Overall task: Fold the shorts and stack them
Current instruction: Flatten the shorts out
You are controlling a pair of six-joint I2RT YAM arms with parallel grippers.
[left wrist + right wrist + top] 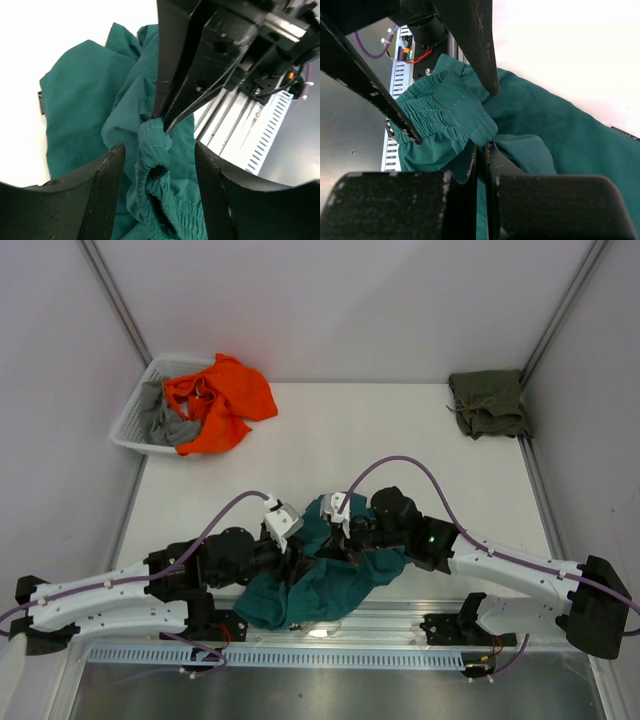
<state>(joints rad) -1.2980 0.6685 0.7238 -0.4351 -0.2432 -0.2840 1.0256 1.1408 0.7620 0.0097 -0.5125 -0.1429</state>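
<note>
The teal-green shorts (312,592) lie bunched at the table's near edge, between both arms. My right gripper (337,543) is shut on a fold of them right beside the gathered waistband (442,107); the pinch shows in the right wrist view (481,148). My left gripper (298,562) is open, and its fingers stand on either side of the raised waistband (152,165) without pressing it. The right gripper's shut fingers (172,107) hold the band's top just ahead of the left gripper. The olive-green shorts (488,403) lie folded at the back right corner. The off-white cord is hidden.
A white basket (133,423) at the back left holds an orange garment (222,400) and a grey one (166,426). A slotted metal rail (300,653) runs along the near edge under the arms. Grey walls enclose the table.
</note>
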